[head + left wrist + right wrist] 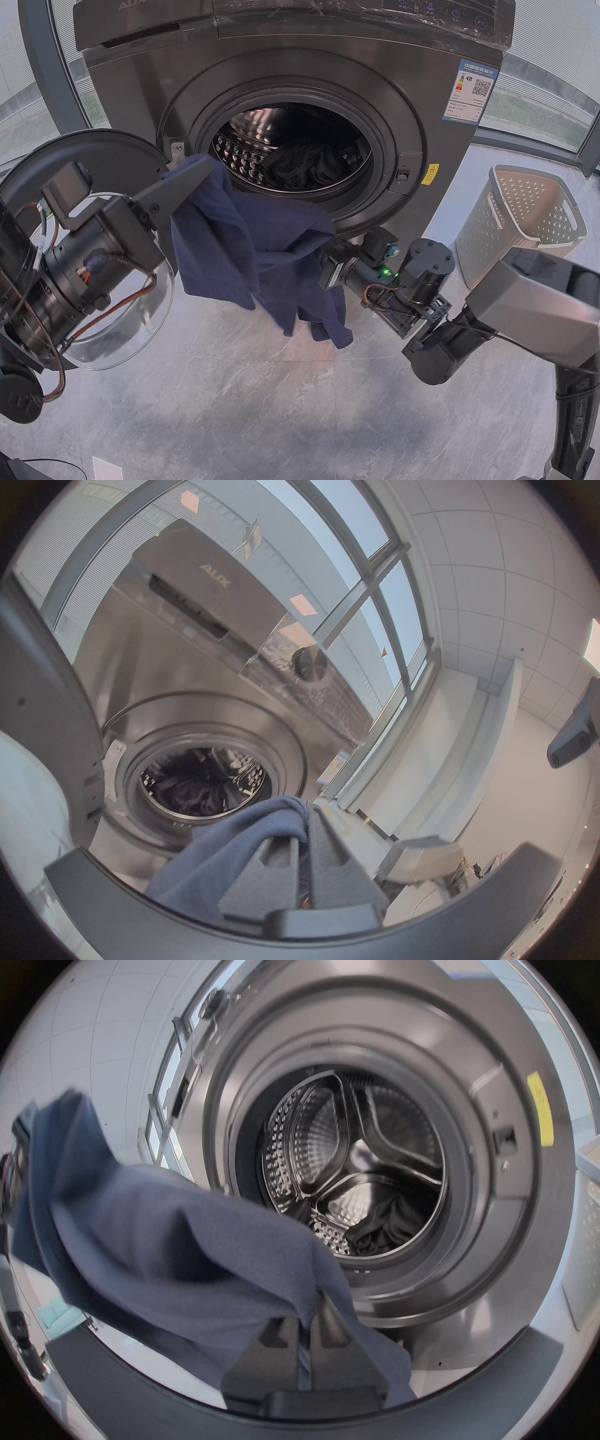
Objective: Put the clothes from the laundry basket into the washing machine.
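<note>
A dark blue garment (262, 250) hangs stretched between both grippers in front of the washing machine's open drum (294, 150). My left gripper (203, 169) is shut on its upper left corner, near the door hinge. My right gripper (330, 250) is shut on its right edge, just below the drum opening. The left wrist view has the blue cloth (231, 849) pinched between its fingers (325, 867). The right wrist view has the garment (187, 1254) draped across, clamped at the fingers (331, 1347). A dark piece of clothing (303, 165) lies inside the drum (356, 1166).
The round door (94, 250) stands open at the left, behind my left arm. A beige laundry basket (531, 219) stands on the floor to the right of the machine. Grey floor (250, 400) spreads out below the garment.
</note>
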{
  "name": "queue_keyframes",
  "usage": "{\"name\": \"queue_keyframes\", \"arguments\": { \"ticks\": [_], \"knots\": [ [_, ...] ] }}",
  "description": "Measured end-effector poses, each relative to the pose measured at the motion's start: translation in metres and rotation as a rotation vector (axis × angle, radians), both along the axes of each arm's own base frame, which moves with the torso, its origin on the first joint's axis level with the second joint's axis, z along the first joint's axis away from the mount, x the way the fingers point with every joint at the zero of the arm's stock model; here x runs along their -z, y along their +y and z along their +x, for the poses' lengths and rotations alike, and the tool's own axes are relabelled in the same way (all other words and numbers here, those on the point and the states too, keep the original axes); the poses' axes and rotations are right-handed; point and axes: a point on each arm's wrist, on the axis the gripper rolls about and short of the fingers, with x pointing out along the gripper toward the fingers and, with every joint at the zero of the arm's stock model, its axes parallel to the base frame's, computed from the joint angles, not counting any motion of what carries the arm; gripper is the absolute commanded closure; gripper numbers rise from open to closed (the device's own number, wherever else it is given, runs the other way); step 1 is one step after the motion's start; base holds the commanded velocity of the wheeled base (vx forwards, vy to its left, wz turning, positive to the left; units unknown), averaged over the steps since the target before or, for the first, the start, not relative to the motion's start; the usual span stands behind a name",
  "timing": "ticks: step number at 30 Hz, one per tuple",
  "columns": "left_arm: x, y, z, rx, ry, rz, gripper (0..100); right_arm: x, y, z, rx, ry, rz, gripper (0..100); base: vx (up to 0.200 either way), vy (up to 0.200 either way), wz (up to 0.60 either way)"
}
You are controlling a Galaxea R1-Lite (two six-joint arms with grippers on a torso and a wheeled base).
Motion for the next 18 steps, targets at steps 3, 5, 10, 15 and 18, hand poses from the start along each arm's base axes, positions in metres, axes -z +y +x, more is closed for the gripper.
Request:
{"name": "queue_keyframes", "arguments": {
  "ticks": [3, 5, 10, 15, 18],
  "knots": [
    [0.018, 0.004, -0.001, -0.013, 0.061, 0.036, 100, -0.02, -0.01, -0.013, 0.002, -0.017, 0.028, 100, 0.0, 0.0, 0.0],
    [0.032, 0.007, -0.001, -0.019, 0.109, 0.065, 100, -0.032, -0.015, -0.022, 0.0, -0.028, 0.045, 100, 0.0, 0.0, 0.0],
    [0.065, 0.007, 0.003, -0.027, 0.222, 0.132, 100, -0.057, -0.021, -0.041, -0.015, -0.058, 0.081, 100, 0.0, 0.0, 0.0],
    [0.09, 0.002, 0.011, -0.005, 0.311, 0.191, 0, -0.073, -0.02, -0.055, -0.037, -0.081, 0.106, 100, 0.0, 0.0, 0.0],
    [0.103, 0.0, 0.015, -0.004, 0.361, 0.221, 0, -0.078, -0.02, -0.059, -0.039, -0.089, 0.114, 100, 0.0, 0.0, 0.0]
  ]
}}
